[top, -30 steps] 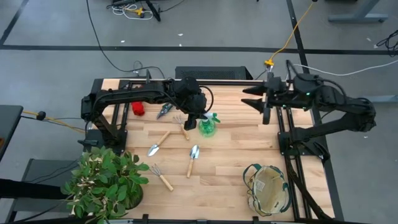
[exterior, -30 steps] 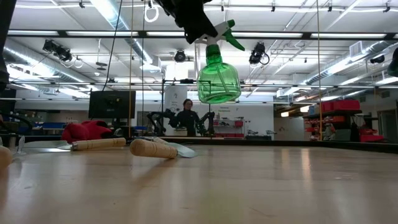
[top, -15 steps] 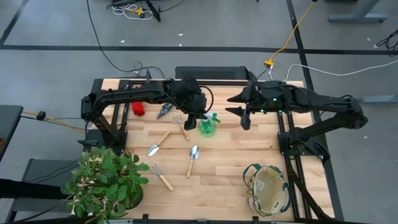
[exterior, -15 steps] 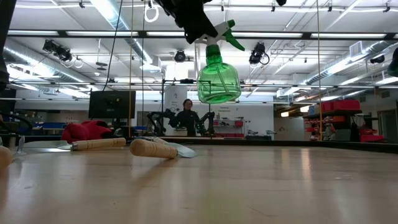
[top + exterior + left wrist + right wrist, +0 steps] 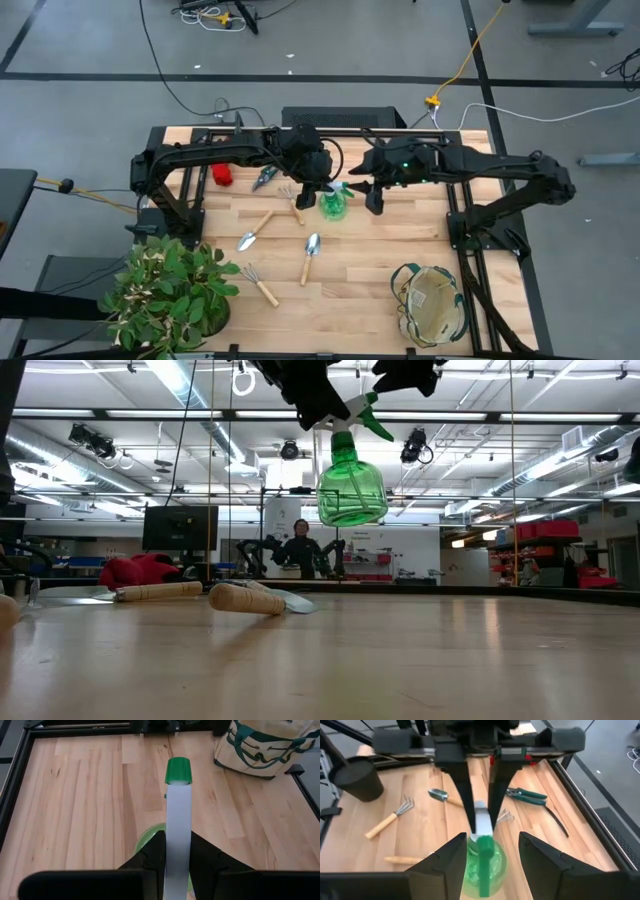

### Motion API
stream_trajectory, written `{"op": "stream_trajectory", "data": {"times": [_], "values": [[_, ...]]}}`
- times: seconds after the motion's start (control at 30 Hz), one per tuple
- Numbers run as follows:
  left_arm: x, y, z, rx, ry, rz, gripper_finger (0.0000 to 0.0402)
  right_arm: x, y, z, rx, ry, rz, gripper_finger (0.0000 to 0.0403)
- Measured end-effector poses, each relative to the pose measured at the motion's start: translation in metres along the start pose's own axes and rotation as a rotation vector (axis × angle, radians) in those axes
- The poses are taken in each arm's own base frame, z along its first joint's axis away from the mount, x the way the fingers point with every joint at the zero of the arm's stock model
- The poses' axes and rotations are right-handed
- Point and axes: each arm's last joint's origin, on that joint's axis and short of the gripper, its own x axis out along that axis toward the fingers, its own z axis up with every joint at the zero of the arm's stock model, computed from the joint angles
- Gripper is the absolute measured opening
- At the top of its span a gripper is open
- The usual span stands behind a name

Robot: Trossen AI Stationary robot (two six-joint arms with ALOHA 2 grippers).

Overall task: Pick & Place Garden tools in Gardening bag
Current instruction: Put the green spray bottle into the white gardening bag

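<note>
We are working over the wooden table [image 5: 380,260], with the gardening bag [image 5: 428,303] standing well apart at the near right corner, mouth up. The left arm is holding the green spray bottle [image 5: 350,485] clear above the tabletop, and the left gripper [image 5: 177,851] is pinching its white sprayer head [image 5: 178,820] between both fingers. The right gripper [image 5: 489,851] is hanging just beside the bottle, its fingers open just short of the green nozzle without touching it.

We are judging the bottle as light, rigid translucent plastic, smooth and rounded at the body, so a grip there is likely to slip; the narrow neck under the head is looking like the surer hold. It is hanging upright, bulb down, and may swing if moved sharply. The trowels [image 5: 311,247], rakes [image 5: 258,280], pruning shears [image 5: 264,178] and red gloves [image 5: 222,176] are lying on the table's left half.
</note>
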Motion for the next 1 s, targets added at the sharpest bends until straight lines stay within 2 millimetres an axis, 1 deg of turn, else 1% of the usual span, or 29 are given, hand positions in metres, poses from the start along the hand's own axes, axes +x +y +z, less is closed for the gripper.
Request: {"op": "stream_trajectory", "data": {"times": [0.13,0.5,1.0], "values": [[0.0,0.0,0.0,0.008,0.0,0.0,0.0067,0.009,-0.002,-0.001,-0.01,0.023,0.013,0.0183],[0.0,0.0,0.0,0.012,0.0,0.0,0.0067,0.022,-0.007,-0.001,-0.031,0.026,0.025,0.0183],[0.0,0.0,0.0,0.025,-0.001,0.001,0.0067,0.044,-0.005,-0.007,-0.046,0.079,0.056,0.0183]]}}
